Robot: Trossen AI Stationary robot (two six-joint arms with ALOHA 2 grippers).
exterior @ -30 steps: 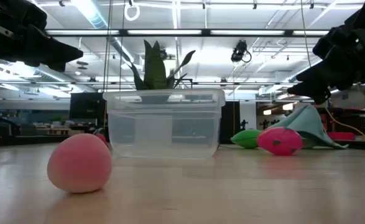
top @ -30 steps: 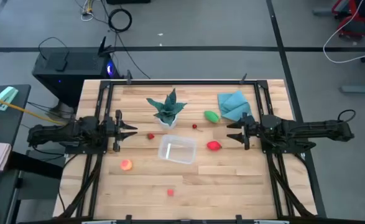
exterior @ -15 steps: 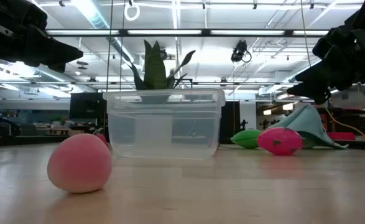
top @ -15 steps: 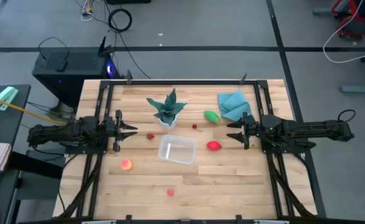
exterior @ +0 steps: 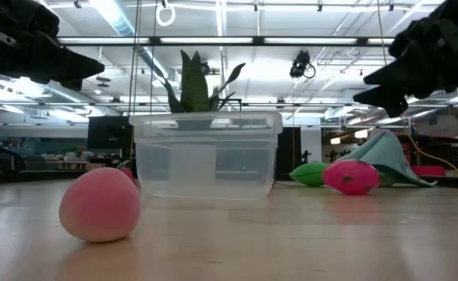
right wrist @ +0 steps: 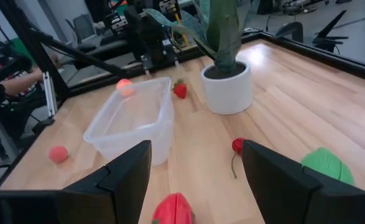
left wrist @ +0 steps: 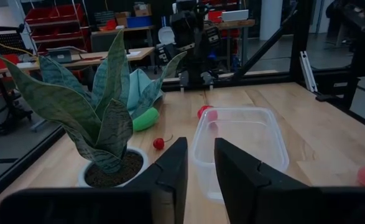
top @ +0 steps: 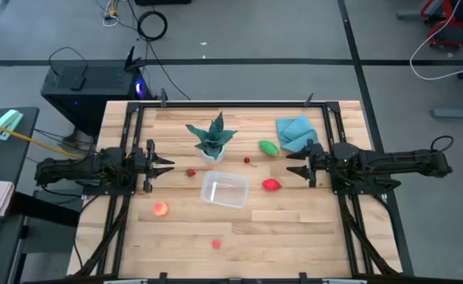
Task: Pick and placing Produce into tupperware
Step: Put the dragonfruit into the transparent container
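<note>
The clear tupperware tub stands open on the table's middle, with nothing in it. Produce lies around it: a green oval, a red piece, a small cherry, a strawberry, an orange-yellow ball and a small pinkish-red ball. My left gripper hovers left of the tub, its fingers a narrow gap apart. My right gripper hovers right of the tub, wide open, above and beside the red piece. Neither touches anything.
A spiky potted plant stands just beyond the tub. A blue cloth lies at the far right, beside the green oval. Black frame rails run along the table's left and right sides. Bare wood lies toward the near edge.
My right gripper has risen a little above the red piece. The left arm and all the produce have kept still.
</note>
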